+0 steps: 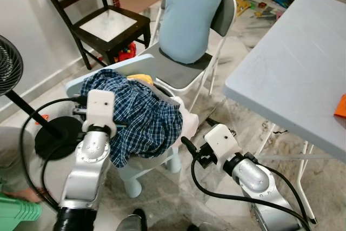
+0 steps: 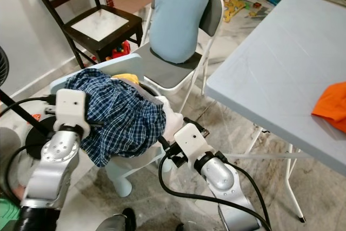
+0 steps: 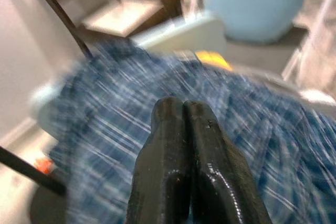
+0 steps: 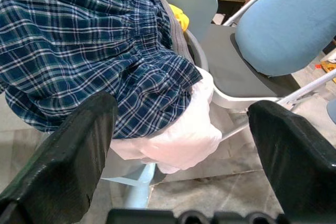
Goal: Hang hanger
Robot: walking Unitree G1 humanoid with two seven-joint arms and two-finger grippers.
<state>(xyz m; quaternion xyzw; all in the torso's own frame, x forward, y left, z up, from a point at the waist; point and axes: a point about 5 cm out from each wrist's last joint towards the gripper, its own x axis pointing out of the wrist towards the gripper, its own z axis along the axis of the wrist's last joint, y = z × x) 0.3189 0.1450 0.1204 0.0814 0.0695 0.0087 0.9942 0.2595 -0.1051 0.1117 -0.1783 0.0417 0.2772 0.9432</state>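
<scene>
Grippers sit nearest the camera: the left gripper (image 3: 181, 129) hovers over the near edge of a blue plaid garment (image 1: 135, 114), its two black fingers pressed together with nothing between them, while the right gripper (image 1: 186, 145) reaches in low from the other side, its fingers spread wide apart and holding nothing, just short of a pale pink cloth (image 4: 181, 135) that hangs below the plaid hem. Both cloths are heaped on a small light-blue plastic chair (image 1: 148, 169), and a patch of yellow (image 4: 181, 18) peeks from under the plaid on the far side. I cannot make out a hanger in the pile. The right wrist view shows the plaid hem, pink cloth and open floor under the chair sharply; the left wrist view is blurred. To the right, the edge of a grey-blue folding table (image 1: 292, 79) leaves a strip of marbled tile floor (image 1: 238, 106) between it and the chair, and an orange cloth (image 2: 331, 106) lies on its top. Behind stands a white folding chair (image 1: 216, 31) with a pale blue cushion (image 1: 190, 14), then a dark wooden chair (image 1: 102, 20). A black fan stand (image 1: 54, 136) is at the left.
</scene>
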